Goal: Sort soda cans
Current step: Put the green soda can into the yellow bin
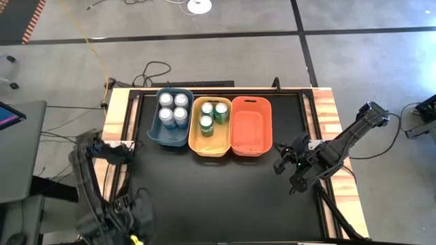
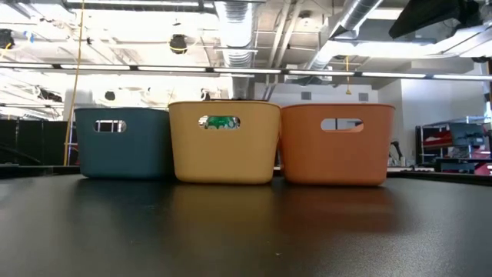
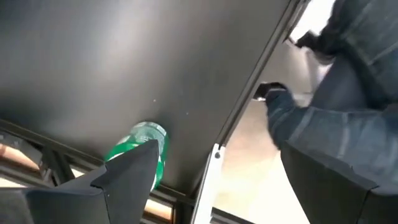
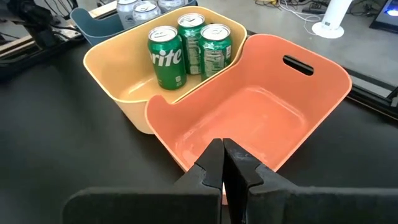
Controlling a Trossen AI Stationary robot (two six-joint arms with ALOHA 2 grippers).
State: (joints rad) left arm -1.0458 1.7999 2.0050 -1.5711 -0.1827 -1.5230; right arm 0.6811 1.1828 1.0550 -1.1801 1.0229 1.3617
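Seven cans look sorted: four blue-silver cans (image 1: 173,107) in the blue bin (image 1: 155,133) and three green cans (image 1: 213,114) in the yellow bin (image 1: 196,144) at upper centre, while a fourth green can (image 3: 144,149) lies on the table (image 1: 218,197) at lower left before the spread left gripper (image 3: 205,186), the right gripper (image 4: 224,163) pressed together at right.

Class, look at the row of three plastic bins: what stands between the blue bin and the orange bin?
The yellow plastic bin stands between the blue plastic bin and the orange plastic bin, holding three green soda cans. The high view shows this best.
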